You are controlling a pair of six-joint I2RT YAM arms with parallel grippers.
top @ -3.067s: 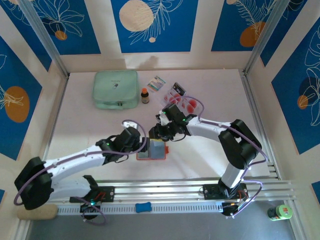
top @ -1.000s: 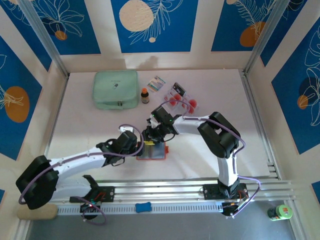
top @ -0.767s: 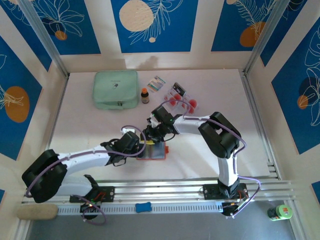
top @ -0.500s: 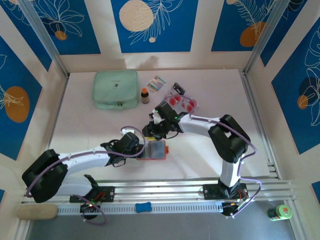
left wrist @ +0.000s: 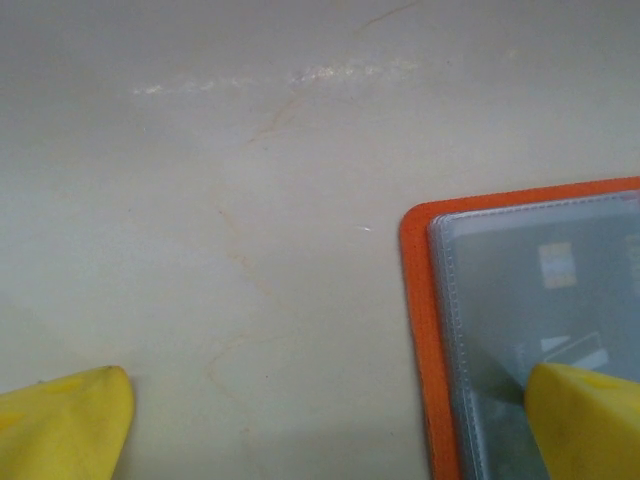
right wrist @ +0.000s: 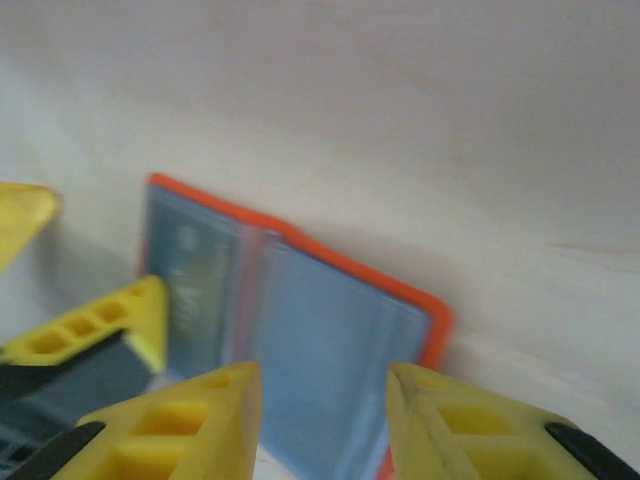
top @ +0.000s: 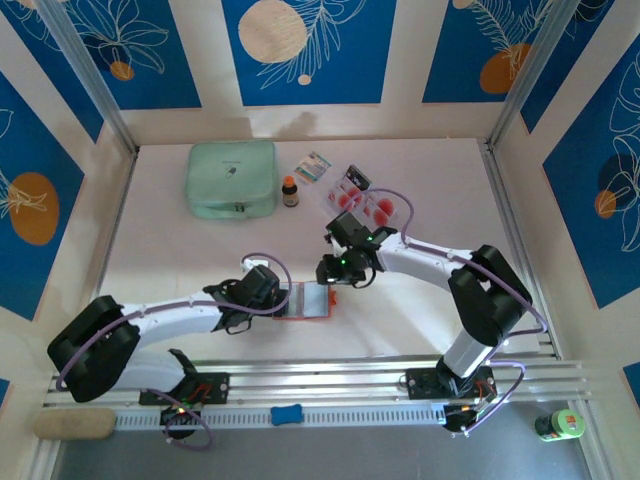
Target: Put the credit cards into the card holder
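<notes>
On the bench, the open card holder lies under one finger of the wide-spread, empty left claw. The right claw, part-open and empty, hovers above it. A clear pack with red rounds lies beyond it. Drawing the right claw away to the right likely comes next.

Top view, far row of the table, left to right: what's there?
pouch → bottle → packet → clear pack with red rounds
</notes>
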